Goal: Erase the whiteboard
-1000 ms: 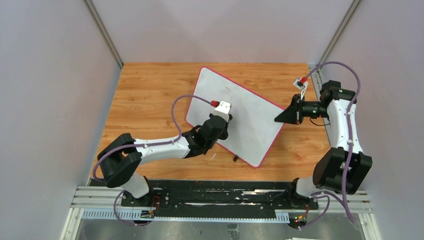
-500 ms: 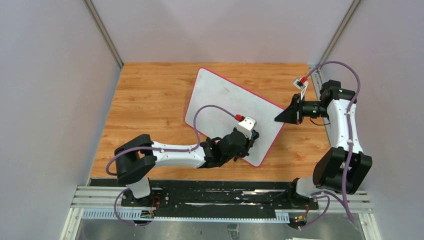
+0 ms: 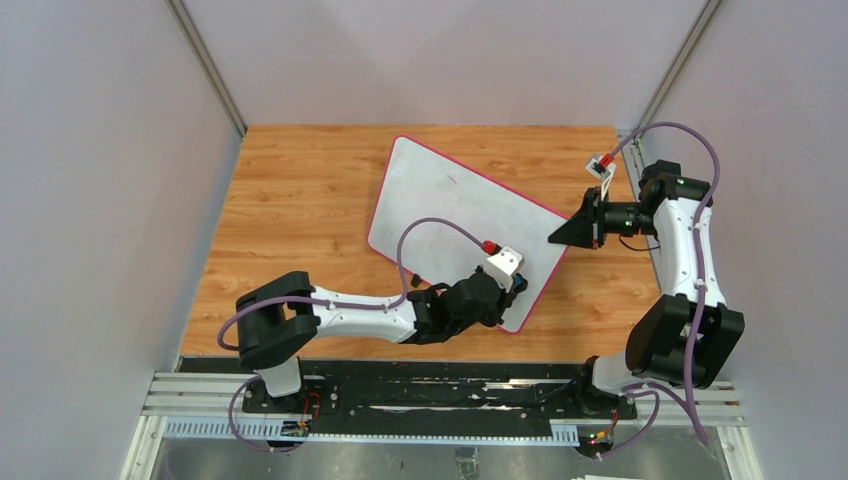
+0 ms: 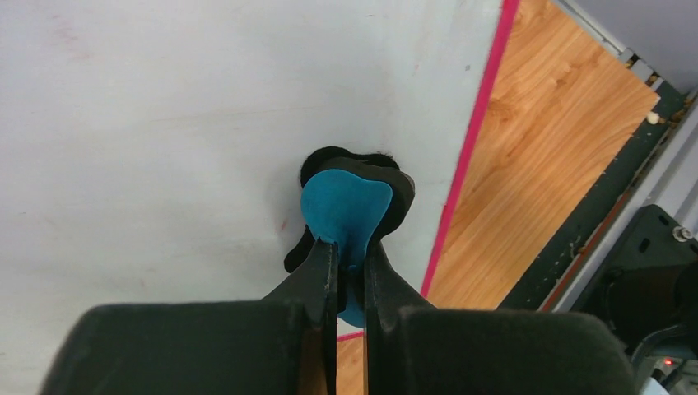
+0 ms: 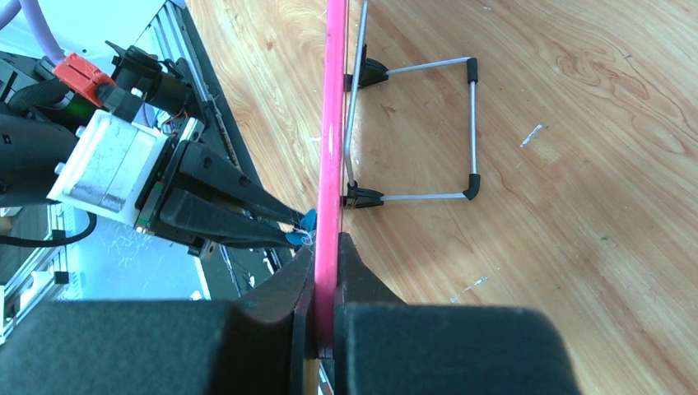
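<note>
The whiteboard [image 3: 455, 215], white with a pink rim, lies slanted across the wooden table. My left gripper [image 3: 514, 284] is over its near right corner, shut on a blue-and-black eraser [image 4: 346, 204] whose black felt presses on the white board face [image 4: 165, 123], close to the pink rim [image 4: 481, 123]. My right gripper [image 3: 555, 239] is shut on the board's right edge, the pink rim [image 5: 333, 99] pinched between its fingers. In the right wrist view the left gripper [image 5: 290, 232] and the eraser [image 5: 307, 220] show just beyond that rim. A short dark mark [image 3: 455, 180] is on the far part of the board.
The board's wire stand [image 5: 428, 132] with black feet sticks out from under the board's near edge. The dark base rail [image 3: 440, 395] runs along the table's near edge. Grey walls enclose the left, right and far sides.
My left gripper has swept the eraser across the board from its middle-left part toward the near right corner. The right arm has held still on the rim.
</note>
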Available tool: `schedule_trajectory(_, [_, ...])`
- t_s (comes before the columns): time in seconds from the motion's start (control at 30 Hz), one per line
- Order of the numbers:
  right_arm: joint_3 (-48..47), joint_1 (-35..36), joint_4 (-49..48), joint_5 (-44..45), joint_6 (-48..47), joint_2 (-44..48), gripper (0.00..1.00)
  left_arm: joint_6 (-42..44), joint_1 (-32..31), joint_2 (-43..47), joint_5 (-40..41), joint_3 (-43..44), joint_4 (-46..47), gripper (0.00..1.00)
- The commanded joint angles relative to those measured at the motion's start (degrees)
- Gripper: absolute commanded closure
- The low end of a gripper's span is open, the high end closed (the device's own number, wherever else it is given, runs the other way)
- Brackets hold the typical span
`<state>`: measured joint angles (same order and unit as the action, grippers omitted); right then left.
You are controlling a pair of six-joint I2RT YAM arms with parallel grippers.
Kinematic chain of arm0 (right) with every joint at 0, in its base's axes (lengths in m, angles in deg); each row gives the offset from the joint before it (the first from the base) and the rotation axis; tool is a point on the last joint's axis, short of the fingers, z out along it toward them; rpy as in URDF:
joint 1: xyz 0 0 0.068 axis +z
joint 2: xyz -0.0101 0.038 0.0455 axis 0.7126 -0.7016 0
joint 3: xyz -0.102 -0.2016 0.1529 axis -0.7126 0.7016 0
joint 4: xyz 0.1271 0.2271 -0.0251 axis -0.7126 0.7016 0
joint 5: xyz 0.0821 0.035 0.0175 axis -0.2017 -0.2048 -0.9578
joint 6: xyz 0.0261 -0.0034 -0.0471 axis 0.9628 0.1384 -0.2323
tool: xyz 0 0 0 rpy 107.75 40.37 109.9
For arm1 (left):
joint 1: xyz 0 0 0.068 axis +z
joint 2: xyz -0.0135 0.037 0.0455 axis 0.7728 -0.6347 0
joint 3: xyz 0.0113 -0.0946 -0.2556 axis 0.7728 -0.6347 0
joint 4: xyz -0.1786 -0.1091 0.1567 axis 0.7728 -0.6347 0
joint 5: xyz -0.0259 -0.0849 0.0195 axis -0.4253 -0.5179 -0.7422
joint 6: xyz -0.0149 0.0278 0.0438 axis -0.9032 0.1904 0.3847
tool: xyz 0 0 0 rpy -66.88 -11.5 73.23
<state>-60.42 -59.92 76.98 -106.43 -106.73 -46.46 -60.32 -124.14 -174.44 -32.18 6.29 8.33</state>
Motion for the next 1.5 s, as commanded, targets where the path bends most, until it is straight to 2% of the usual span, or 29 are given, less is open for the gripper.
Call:
schedule_trajectory(0.0, [-0.7, 1.7, 3.7, -2.1, -2.7, 0.6, 0.99, 2.5, 1.9, 3.5, 3.7, -2.2, -0.5, 1.00])
schedule_trajectory(0.3, [-0.7, 1.7, 3.7, -2.0, -2.7, 0.8, 0.99, 5.6, 6.1, 7.6, 5.7, -6.5, -2.4, 1.00])
schedule_trajectory(0.57, [-0.8, 1.8, 3.7, -2.1, -2.6, 0.5, 0.99, 7.8, 12.1, 15.7, 7.9, -12.1, -4.4, 1.00])
schedule_trajectory(0.7, [-1.0, 1.8, 3.7, -2.2, -2.6, 0.4, 1.00, 6.3, 12.5, 15.7, 5.6, -12.5, -3.8, 1.00])
schedule_trajectory(0.8, [-1.1, 1.7, 3.7, -2.2, -2.5, 0.6, 0.99, 4.1, 11.0, 10.9, 1.9, -10.5, -2.9, 1.00])
schedule_trajectory(1.0, [-0.9, 1.7, 3.7, -1.8, -2.5, 0.9, 0.99, 3.7, 3.9, 2.0, 3.0, -3.6, -2.7, 1.00])
schedule_trajectory(1.47, [-0.8, 1.7, 3.7, -2.1, -2.7, 0.7, 0.99, 1.0, -2.7, -6.4, -0.3, 5.6, -1.8, 1.00])
